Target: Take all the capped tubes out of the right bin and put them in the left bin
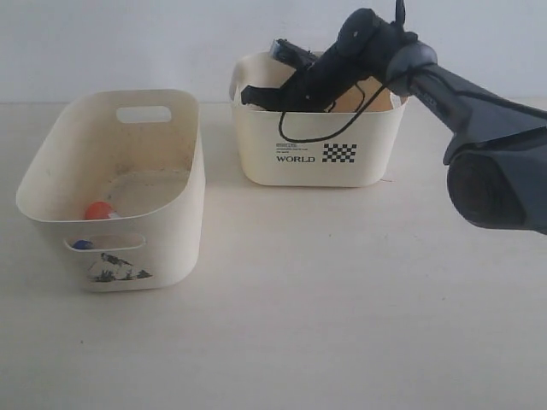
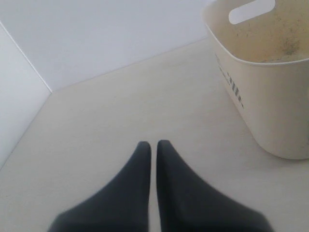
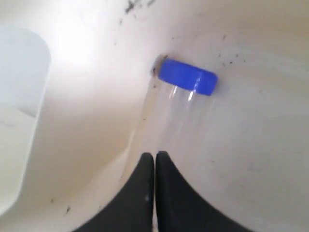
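Observation:
My right arm (image 1: 342,60) reaches down into the right bin (image 1: 316,162), the cream tub printed "WORLD"; the bin wall hides its fingertips there. In the right wrist view, my right gripper (image 3: 155,154) is shut, its fingers pressed together with nothing between them. Just beyond its tips a clear capped tube (image 3: 176,113) with a blue cap (image 3: 189,79) lies on the bin floor by the wall. The left bin (image 1: 162,111) holds an orange-capped tube (image 1: 100,209), and a blue cap (image 1: 83,244) shows through its front slot. My left gripper (image 2: 153,143) is shut above the bare tabletop, beside the left bin (image 2: 270,96).
The two bins stand apart on a pale tabletop (image 1: 342,299). A black cable (image 1: 316,137) loops from the right arm over the right bin's front wall. A white wall corner (image 2: 29,67) shows behind the table in the left wrist view.

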`<action>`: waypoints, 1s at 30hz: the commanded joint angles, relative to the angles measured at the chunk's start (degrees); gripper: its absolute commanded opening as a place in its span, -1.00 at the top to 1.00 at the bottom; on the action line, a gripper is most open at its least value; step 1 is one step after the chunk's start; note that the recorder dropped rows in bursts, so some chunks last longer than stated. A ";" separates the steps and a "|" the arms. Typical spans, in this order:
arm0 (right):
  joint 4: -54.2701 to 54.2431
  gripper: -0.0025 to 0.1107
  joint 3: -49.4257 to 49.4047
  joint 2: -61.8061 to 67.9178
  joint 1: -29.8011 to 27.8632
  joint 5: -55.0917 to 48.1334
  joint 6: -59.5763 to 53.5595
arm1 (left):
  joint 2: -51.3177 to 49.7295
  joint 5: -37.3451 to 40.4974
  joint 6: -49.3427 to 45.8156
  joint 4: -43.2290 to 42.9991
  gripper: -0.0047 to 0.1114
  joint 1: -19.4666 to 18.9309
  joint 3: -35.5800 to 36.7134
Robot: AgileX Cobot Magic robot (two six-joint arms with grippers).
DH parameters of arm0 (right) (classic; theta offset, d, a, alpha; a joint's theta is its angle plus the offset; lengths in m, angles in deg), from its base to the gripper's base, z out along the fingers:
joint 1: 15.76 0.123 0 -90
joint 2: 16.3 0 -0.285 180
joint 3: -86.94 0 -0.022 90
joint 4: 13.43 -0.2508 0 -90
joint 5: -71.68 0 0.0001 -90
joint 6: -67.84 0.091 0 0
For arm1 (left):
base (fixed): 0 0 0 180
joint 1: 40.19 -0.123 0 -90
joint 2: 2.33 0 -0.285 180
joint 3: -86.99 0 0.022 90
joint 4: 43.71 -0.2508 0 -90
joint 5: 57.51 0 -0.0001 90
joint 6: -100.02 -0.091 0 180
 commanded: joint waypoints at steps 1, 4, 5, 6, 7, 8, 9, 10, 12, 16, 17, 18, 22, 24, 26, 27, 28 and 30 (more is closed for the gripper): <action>5.40 0.96 4.73 -1.77 -0.72 -0.74 2.52 | -0.03 -0.20 0.54 -0.10 0.84 -0.02 -0.21; 1.72 0.96 5.00 -1.82 -1.82 -1.86 2.52 | -0.03 -0.20 0.54 -0.10 0.84 -0.02 -0.21; 1.06 0.95 5.00 -1.67 -1.92 -1.99 2.52 | -0.03 -0.20 0.54 -0.10 0.84 -0.02 -0.21; 0.56 0.90 5.00 -1.33 -1.92 -1.99 2.52 | -0.03 -0.20 0.54 -0.10 0.84 -0.02 -0.21; -0.25 0.82 5.00 -1.22 -1.92 -1.99 2.19 | -0.03 -0.20 0.54 -0.10 0.84 -0.02 -0.21; -1.08 0.70 5.00 -1.01 -1.92 -2.06 1.43 | -0.03 -0.20 0.54 -0.10 0.84 -0.02 -0.21; -1.39 0.57 5.00 -0.72 -1.92 -2.06 1.42 | -0.03 -0.20 0.54 -0.10 0.84 -0.02 -0.21; -2.13 0.36 5.00 -0.55 -1.92 -2.06 1.54 | -0.03 -0.20 0.54 -0.10 0.84 -0.02 -0.21; -2.25 -0.14 5.00 0.16 -1.92 -1.93 2.31 | -0.03 -0.20 0.54 -0.10 0.84 -0.02 -0.21; -1.98 -0.27 4.74 1.89 -1.59 -1.54 5.99 | -0.03 -0.20 0.54 -0.10 0.84 -0.02 -0.21; -1.98 -0.21 4.74 2.43 -1.35 -1.23 5.99 | -0.03 -0.20 0.54 -0.10 0.84 -0.02 -0.21; -2.18 -0.15 4.74 2.89 -1.23 -0.67 5.99 | -0.03 -0.20 0.54 -0.10 0.84 -0.02 -0.21; -2.31 -0.19 4.74 3.50 -0.68 2.05 5.99 | -0.03 -0.20 0.54 -0.10 0.84 -0.02 -0.21; -2.31 -0.27 4.74 3.50 -0.68 2.15 5.99 | -0.03 -0.20 0.54 -0.10 0.84 -0.02 -0.21; -2.31 -0.29 4.74 3.50 -0.68 1.80 4.16 | -0.03 -0.20 0.54 -0.10 0.84 -0.02 -0.21; -2.31 -0.28 4.74 3.50 -0.68 1.30 3.58 | -0.03 -0.20 0.54 -0.10 0.84 -0.02 -0.21; -2.31 -0.28 4.74 3.50 -0.68 0.67 2.56 | -0.03 -0.20 0.54 -0.10 0.84 -0.02 -0.21; -2.44 -0.28 4.74 3.73 -0.68 -0.53 1.99 | -0.03 -0.20 0.54 -0.10 0.84 -0.02 -0.21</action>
